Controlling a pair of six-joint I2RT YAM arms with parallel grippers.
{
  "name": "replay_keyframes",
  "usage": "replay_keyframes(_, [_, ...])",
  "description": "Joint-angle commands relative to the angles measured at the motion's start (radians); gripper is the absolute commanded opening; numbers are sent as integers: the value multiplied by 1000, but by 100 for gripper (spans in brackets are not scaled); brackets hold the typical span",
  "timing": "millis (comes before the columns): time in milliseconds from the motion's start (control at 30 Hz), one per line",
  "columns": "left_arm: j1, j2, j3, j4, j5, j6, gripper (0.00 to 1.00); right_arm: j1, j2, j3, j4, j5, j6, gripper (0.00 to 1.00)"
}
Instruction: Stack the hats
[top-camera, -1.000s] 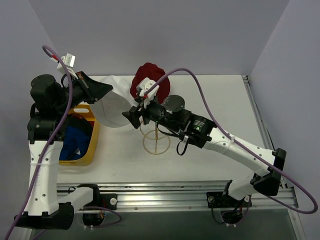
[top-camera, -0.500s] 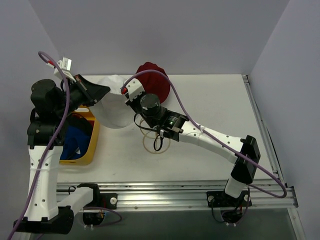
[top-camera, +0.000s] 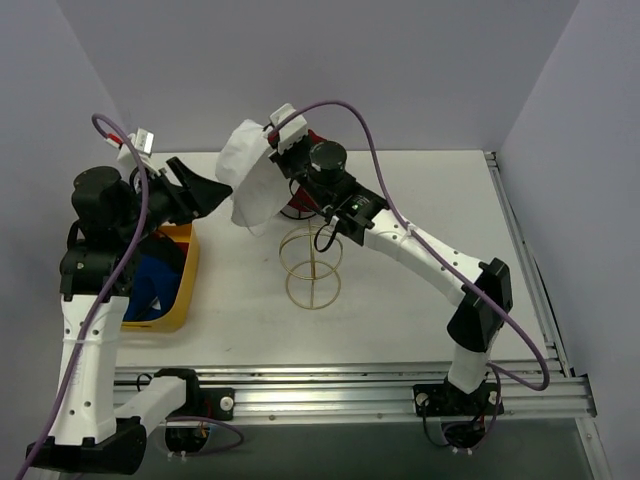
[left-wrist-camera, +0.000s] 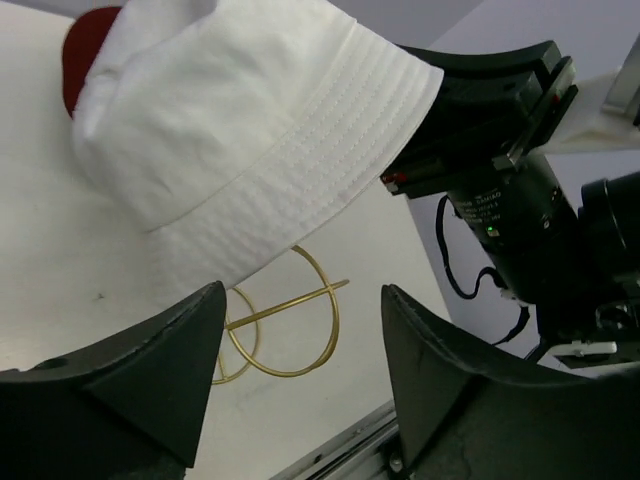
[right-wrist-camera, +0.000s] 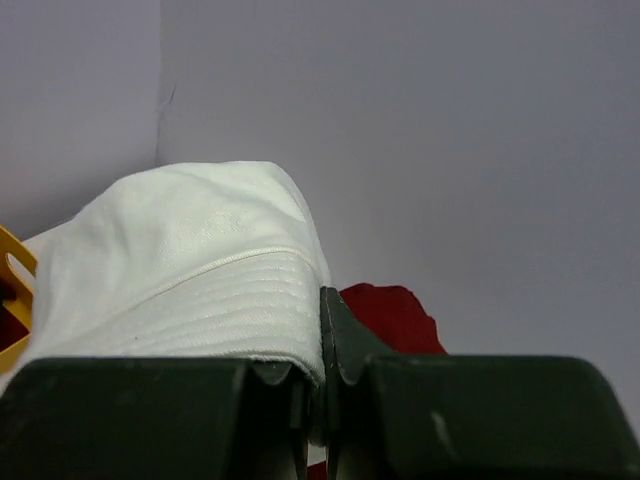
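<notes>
The white bucket hat (top-camera: 250, 185) hangs in the air above the back of the table, and my right gripper (top-camera: 273, 148) is shut on its brim (right-wrist-camera: 280, 300). My left gripper (top-camera: 213, 186) stands open just left of the hat, nothing between its fingers (left-wrist-camera: 180, 340); in its view the hat (left-wrist-camera: 250, 130) hangs just above and beyond them. The dark red bucket hat (top-camera: 297, 207) lies behind the white one, mostly hidden; it also shows as a red patch (right-wrist-camera: 390, 315). A blue hat (top-camera: 155, 282) lies in the yellow tub (top-camera: 180, 300). No red baseball cap is in view.
A gold wire sphere frame (top-camera: 312, 265) stands mid-table, under the right arm (top-camera: 420, 245). The yellow tub sits at the left edge beside the left arm. Grey walls close the back and both sides. A metal rail (top-camera: 330, 385) runs along the near edge.
My left gripper has opened and let go of the white bucket hat. My right gripper has shut on the hat's brim and drawn it back through the air.
</notes>
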Motion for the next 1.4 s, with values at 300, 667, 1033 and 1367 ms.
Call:
replay_keyframes(300, [9, 14, 233, -215, -186, 266, 81, 5, -125, -31, 151, -489, -36, 0])
replay_keyframes(667, [9, -26, 123, -261, -156, 309, 66, 132, -237, -186, 125, -387, 4, 0])
replay_keyframes(1033, [7, -18, 81, -159, -80, 233, 2, 134, -259, -176, -40, -220, 198, 26])
replay_keyframes(1367, [7, 126, 225, -130, -141, 181, 2, 132, -365, -183, -307, -6, 485, 68])
